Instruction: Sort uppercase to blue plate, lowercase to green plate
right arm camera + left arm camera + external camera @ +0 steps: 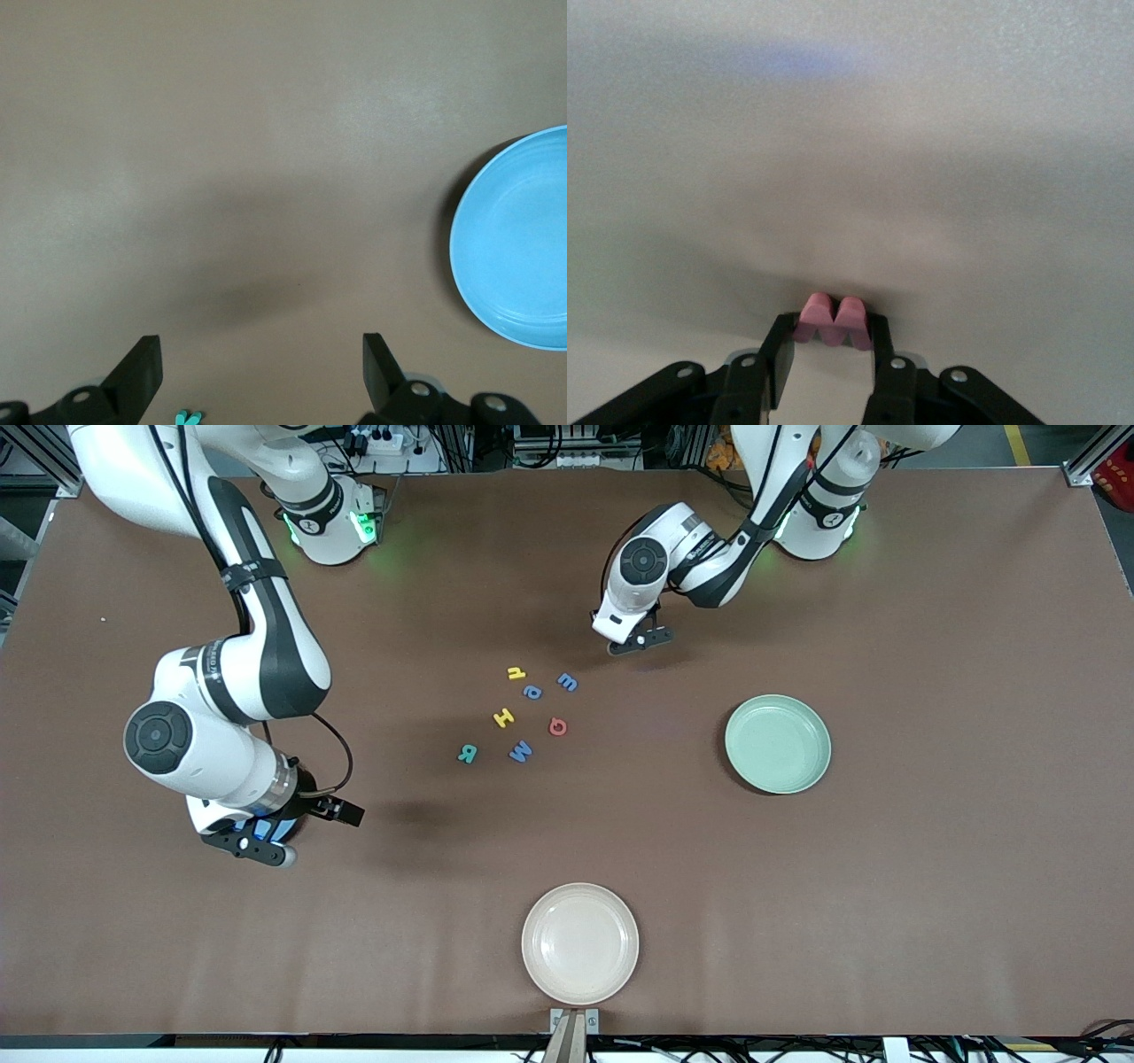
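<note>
1. Front view: the left gripper (640, 640) sits low at the table, farther from the camera than the letter cluster, yellow n (516, 673) through blue M (520, 751). The green plate (778, 743) is well apart; a long carry risks dropping its letter.
2. Left wrist view: fingers pinch the red w (833, 322) only at its edges; it could twist free.
3. Right wrist view: the right gripper (261, 372) waits, fingers spread, beside the blue plate (518, 243); the teal scrap is probably R.
</note>
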{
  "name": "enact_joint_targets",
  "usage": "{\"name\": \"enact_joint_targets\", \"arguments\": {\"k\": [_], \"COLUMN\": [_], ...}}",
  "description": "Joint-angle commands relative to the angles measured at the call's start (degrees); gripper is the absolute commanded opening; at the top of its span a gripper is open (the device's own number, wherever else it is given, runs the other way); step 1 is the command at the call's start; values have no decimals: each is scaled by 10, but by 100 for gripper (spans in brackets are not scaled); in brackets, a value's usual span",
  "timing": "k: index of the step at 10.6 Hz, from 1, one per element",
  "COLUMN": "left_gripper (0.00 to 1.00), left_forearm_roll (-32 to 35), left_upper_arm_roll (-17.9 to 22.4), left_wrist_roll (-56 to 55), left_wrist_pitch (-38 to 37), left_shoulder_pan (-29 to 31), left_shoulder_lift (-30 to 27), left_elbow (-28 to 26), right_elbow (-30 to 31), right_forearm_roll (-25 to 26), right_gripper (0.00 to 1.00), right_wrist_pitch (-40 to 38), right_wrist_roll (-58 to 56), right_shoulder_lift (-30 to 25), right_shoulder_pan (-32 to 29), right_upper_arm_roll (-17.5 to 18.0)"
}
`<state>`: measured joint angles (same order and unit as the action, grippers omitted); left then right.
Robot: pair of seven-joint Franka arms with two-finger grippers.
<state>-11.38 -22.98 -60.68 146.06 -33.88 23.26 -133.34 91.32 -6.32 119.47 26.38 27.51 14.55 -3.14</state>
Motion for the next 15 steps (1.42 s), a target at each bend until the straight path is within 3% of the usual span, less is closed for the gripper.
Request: {"name": "enact_joint_targets", "arguments": {"k": [1,5,9,15], "left_gripper": [35,35,35,35], "left_forearm_roll": [-17,-17,-17,-9], "left_upper_arm_roll": [0,1,8,44], "left_wrist_roll": [-5,-3,3,58], "left_wrist_pitch": [3,-3,-63,-96], "left_shoulder_pan": [-6,-5,0,19], "left_shoulder_lift": [7,-6,-6,-10], "left_elbow": [-2,-1,38,63], "right_elbow": [-3,-4,-8,-12], "right_forearm_roll": [-4,-4,-4,-4], "right_gripper": [100,100,100,100], "right_wrist_pitch": [0,0,0,-2], "right_wrist_roll": [3,3,4,3], "right_shoulder_lift": [1,1,-2,-3], "right_shoulder_pan": [-4,-4,-6,-12], "right_upper_arm_roll": [2,2,1,0]}}
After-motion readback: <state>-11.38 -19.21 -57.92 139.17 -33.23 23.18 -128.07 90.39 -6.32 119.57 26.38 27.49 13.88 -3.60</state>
